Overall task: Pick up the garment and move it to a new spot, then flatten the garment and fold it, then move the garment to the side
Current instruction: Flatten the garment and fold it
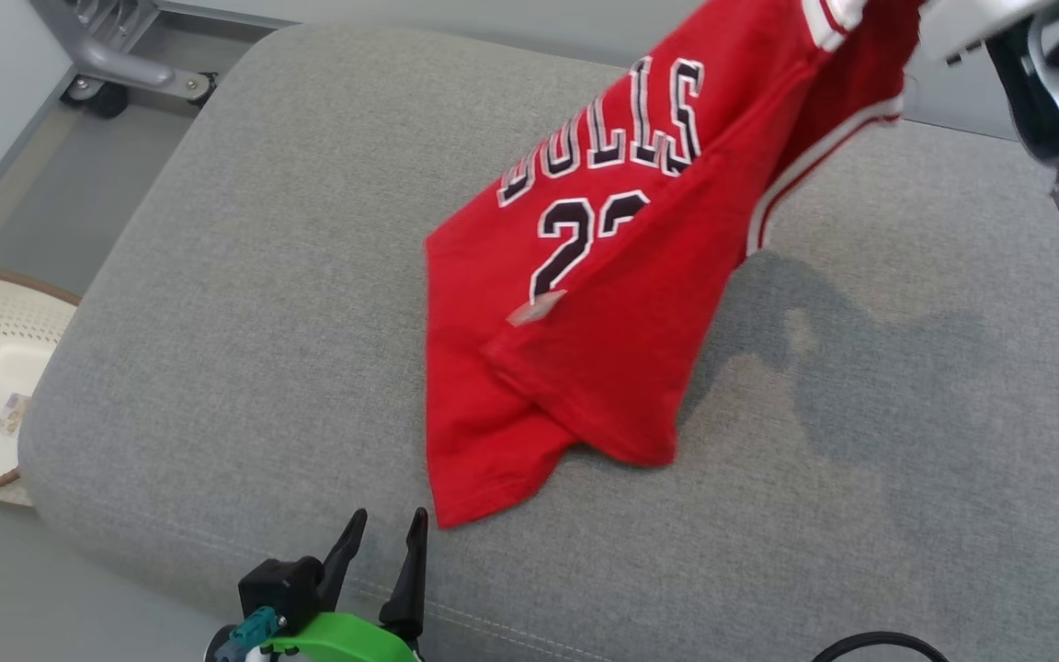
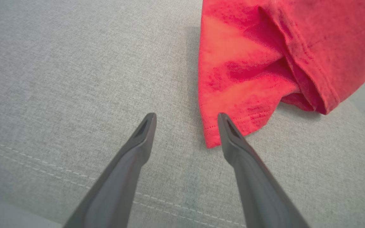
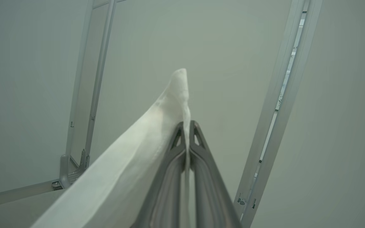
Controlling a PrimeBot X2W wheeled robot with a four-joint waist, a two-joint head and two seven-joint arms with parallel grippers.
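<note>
- Two grippers share this step: the right gripper (image 3: 187,125) is clenched on the white trim (image 3: 157,126) of the red jersey (image 1: 603,303), holding it up at the far right.
- Most of the jersey hangs in the air, while its lower hem lies on the grey cushion (image 1: 217,322), near the front edge.
- The left gripper (image 1: 387,533) stands spread and empty, just beside the bottom corner (image 2: 209,139) of the hem; whether a finger touches it is unclear.
- The right gripper is about to let go, with the hem still on the cushion, so the jersey comes down to lie there.
- At the new spot, lay it down hem first, lettering up, with the left gripper ready to pin that corner.
</note>
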